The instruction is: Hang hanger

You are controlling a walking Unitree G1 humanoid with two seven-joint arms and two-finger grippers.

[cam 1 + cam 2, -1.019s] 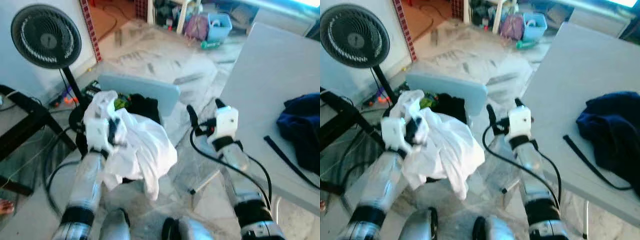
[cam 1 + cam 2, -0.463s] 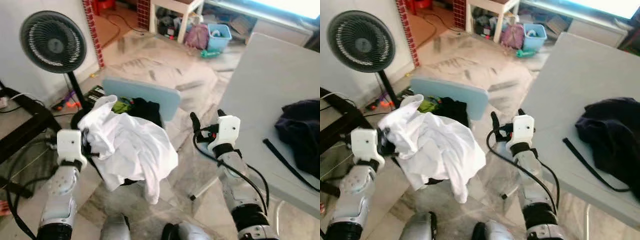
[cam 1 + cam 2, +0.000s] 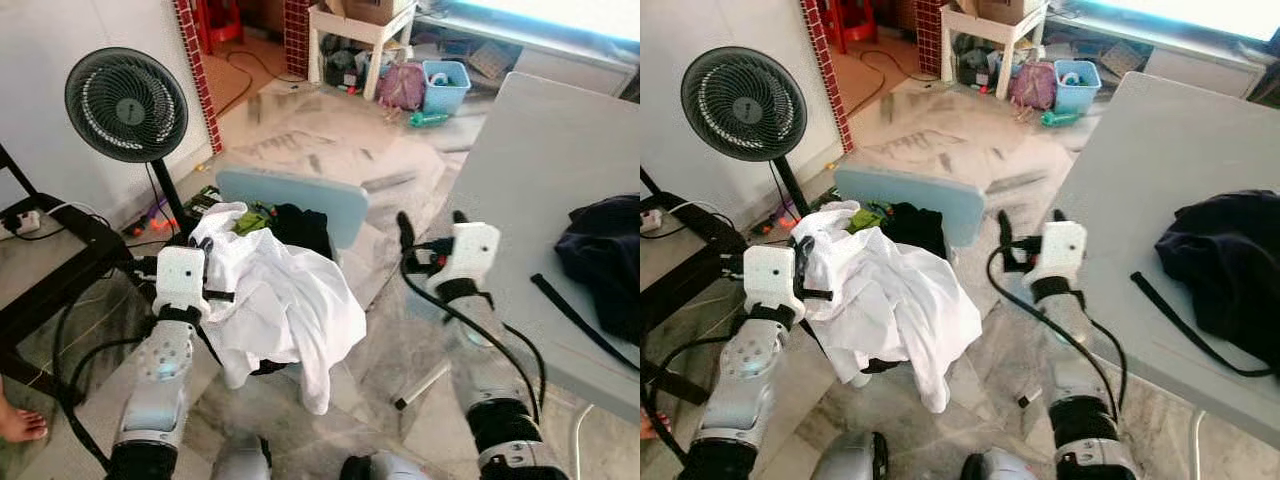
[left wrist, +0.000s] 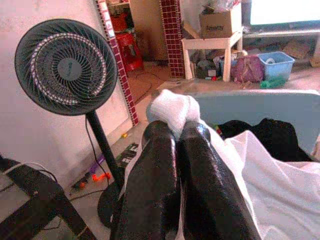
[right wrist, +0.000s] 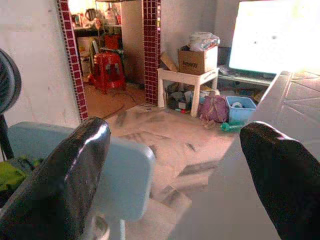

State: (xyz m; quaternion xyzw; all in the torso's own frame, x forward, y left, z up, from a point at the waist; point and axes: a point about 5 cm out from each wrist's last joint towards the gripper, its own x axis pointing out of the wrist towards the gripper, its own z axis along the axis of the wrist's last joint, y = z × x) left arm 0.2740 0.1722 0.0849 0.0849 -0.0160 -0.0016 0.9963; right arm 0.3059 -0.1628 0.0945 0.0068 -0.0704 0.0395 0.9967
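One fan (image 3: 126,104), one blue chair (image 3: 295,196), one white garment (image 3: 290,300) heaped on that chair. One grey table (image 3: 540,170), one dark garment (image 3: 605,245) on it. Two grippers: left (image 4: 175,145), right (image 3: 430,222).

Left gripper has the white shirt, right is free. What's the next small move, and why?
Probably bring the open right gripper across to the white shirt to help spread it. The left gripper is shut on one bunched fold of it, the rest droops crumpled over the blue chair, and I can make out no hanger.
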